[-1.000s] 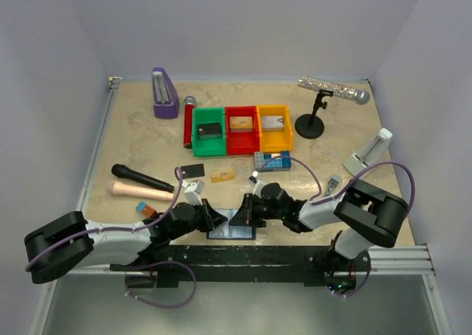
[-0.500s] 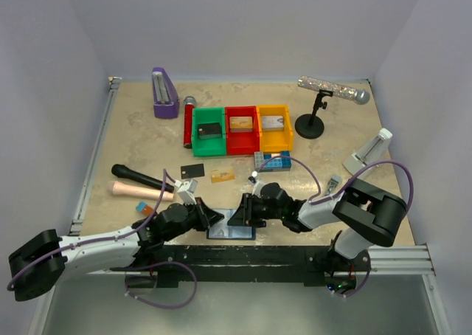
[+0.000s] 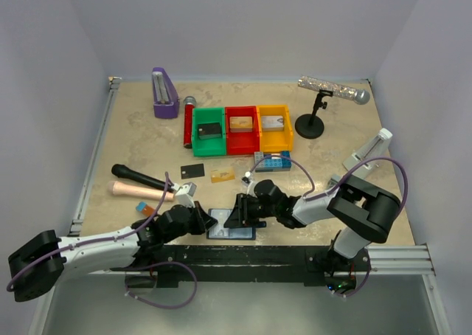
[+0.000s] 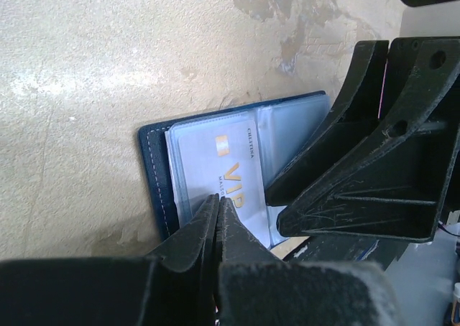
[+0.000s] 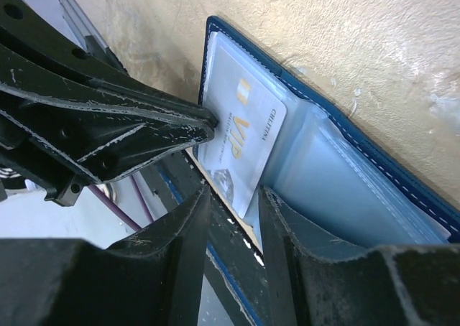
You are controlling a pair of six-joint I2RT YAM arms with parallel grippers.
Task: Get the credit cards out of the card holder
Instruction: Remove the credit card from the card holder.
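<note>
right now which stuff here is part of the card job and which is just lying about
job: card holder, VIP card inside it, black card, gold card
lying about: black microphone, toy-brick plate, silver microphone on its stand

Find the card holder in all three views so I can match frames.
Top external: card holder is low centre, partly under the arms' ends.
Left wrist: mid-frame, lying open, with its navy edge at left.
Right wrist: runs diagonally from upper left to the right edge.
Shared landmark: the left gripper, fingers shut, tip on the VIP card in the holder's pocket. The card's print is readable only in the wrist views.
</note>
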